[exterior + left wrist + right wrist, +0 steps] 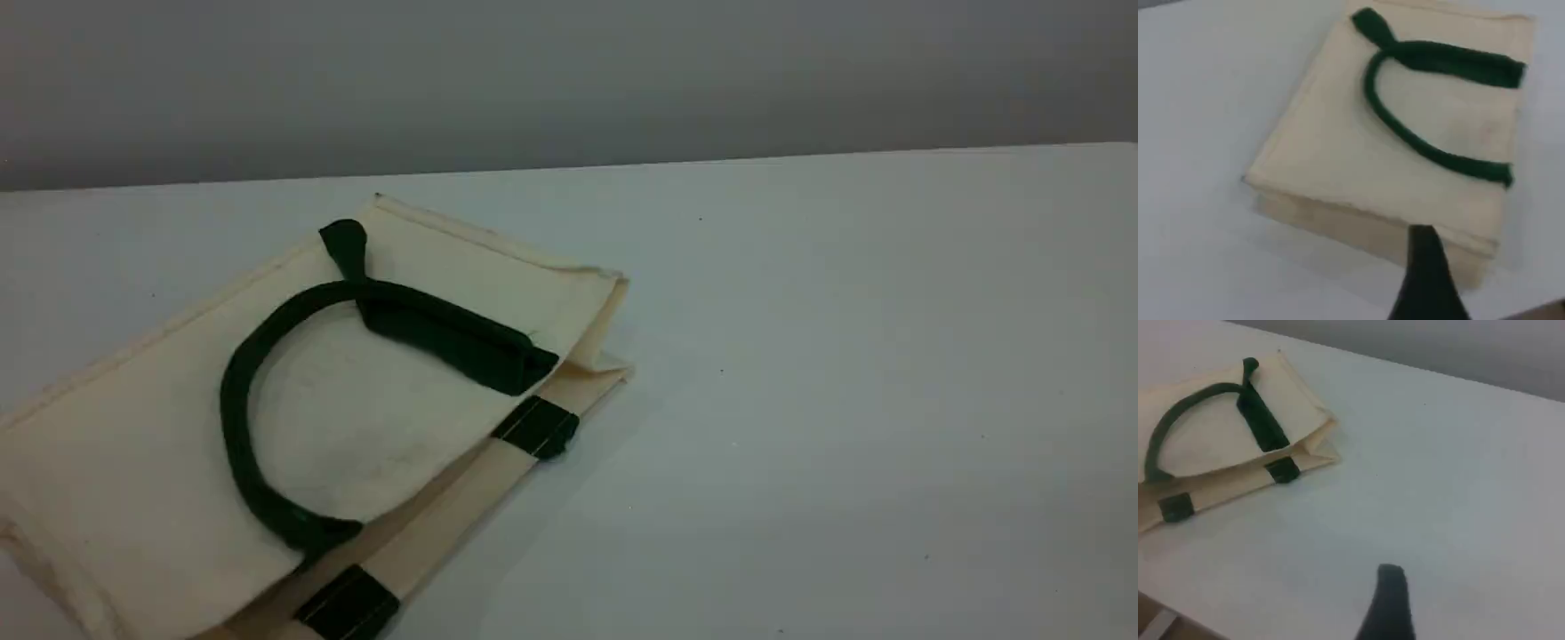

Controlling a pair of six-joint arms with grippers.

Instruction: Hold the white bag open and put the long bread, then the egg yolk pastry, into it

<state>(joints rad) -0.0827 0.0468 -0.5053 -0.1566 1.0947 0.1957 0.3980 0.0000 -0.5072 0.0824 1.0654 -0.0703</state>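
Note:
The white bag (178, 400) lies flat on the table at the left of the scene view. Its dark green handle (233, 400) curls over the upper panel, and its mouth faces right with only a small gap at the far corner. The left wrist view looks down on the bag (1338, 160), with one dark fingertip (1426, 267) of my left gripper over the bag's near edge and nothing on it. In the right wrist view a single fingertip (1390, 600) hangs over bare table, right of the bag (1211, 427). The long bread and the egg yolk pastry are out of view. Neither arm shows in the scene view.
The white table (845, 400) stretches to the right of the bag. Its far edge (800, 158) meets a grey wall. Two green stitched tabs (536, 427) sit on the bag's lower panel. A table edge (1158, 620) shows at the right wrist view's bottom left.

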